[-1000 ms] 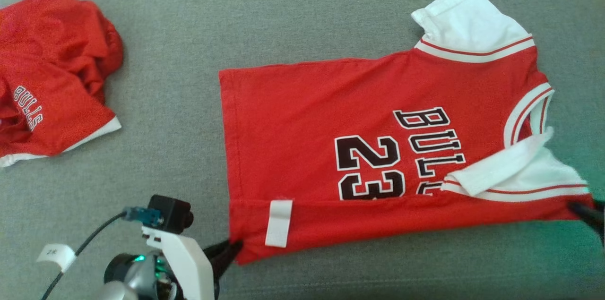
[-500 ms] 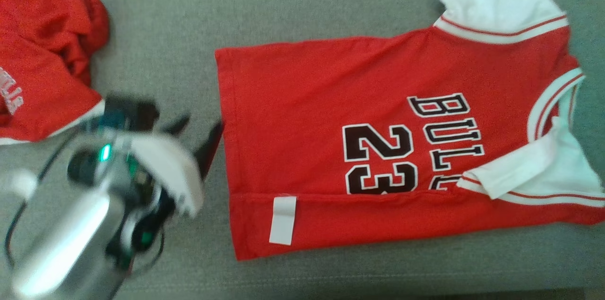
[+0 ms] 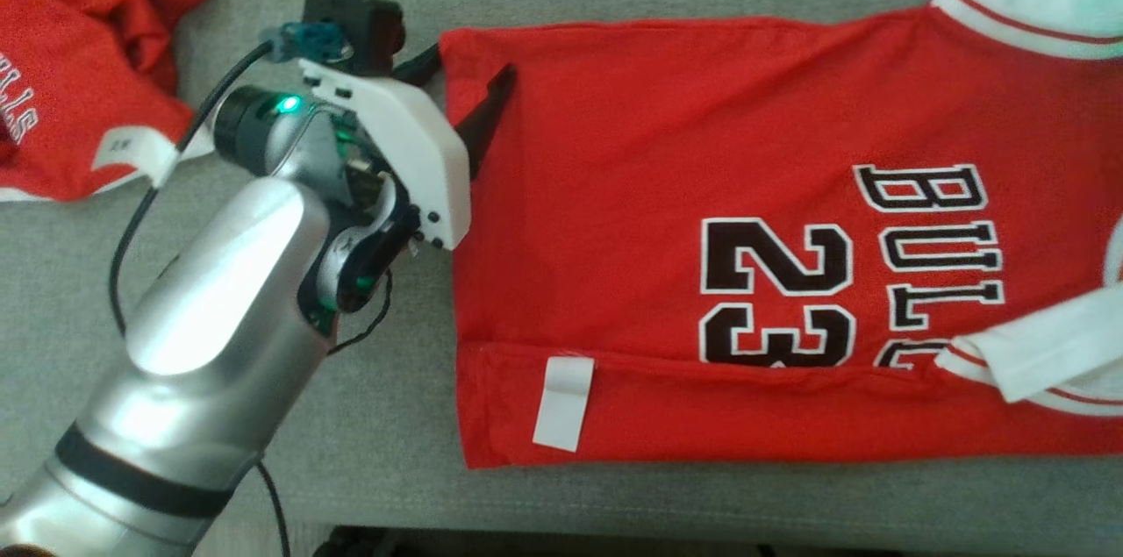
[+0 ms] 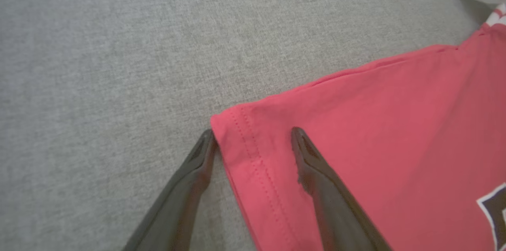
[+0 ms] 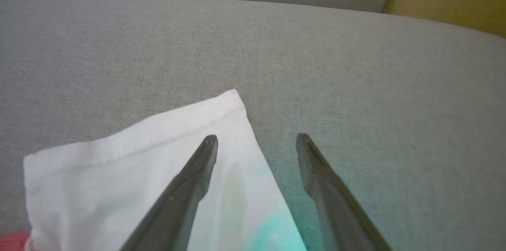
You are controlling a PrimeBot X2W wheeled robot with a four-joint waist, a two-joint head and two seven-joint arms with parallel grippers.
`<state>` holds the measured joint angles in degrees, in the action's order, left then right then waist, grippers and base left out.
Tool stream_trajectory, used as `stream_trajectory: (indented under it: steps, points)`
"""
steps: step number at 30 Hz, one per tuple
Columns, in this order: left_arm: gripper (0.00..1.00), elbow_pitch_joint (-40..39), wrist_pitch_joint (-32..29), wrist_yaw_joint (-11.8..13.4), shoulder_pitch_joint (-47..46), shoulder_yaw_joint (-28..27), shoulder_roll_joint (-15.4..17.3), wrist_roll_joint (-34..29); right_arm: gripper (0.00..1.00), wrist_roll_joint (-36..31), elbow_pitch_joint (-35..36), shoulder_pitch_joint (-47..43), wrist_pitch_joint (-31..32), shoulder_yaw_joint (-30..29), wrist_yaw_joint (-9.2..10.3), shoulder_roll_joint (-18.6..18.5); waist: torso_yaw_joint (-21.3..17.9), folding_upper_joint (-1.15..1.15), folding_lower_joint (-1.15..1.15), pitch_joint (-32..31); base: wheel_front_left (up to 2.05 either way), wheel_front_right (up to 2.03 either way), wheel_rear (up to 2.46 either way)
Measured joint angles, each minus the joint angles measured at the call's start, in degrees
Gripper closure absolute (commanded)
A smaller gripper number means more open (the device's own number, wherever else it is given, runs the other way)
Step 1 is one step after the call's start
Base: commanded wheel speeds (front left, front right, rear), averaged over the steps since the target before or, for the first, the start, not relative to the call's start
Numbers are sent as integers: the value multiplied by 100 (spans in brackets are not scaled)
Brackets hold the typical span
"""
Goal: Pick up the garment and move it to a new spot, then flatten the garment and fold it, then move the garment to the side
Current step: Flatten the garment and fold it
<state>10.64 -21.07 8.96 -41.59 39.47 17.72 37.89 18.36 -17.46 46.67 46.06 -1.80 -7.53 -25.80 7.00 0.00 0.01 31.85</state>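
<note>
Released since one second ago, the garment (image 3: 702, 189) lies flat on the grey cushion (image 3: 395, 417), print facing up and hem toward my left. Its near long edge is folded up as a strip bearing a white label (image 3: 563, 403). My left gripper (image 3: 469, 70) has shifted from the near hem corner to the far one. Its fingers stand apart, one on the cushion just beside the hem and the other above the red cloth, holding nothing. My right gripper (image 5: 257, 137) likewise stands spread, with one finger over the white sleeve (image 5: 138, 164) and the other over bare cushion. A second red garment (image 3: 79, 31) lies crumpled well apart at my far left.
</note>
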Motion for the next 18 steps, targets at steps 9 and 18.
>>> stream_trajectory:
  steps: [9,18]
  points:
    - [0,348,46,-210,-210,167,-194,1,0,-58,-1145,436,-346,290,0,32,224,0,-1,-3,0,0,0]
    - [0,468,-34,-401,-282,199,-202,162,79,410,-1307,577,-339,715,0,24,191,0,-1,-18,0,0,0]
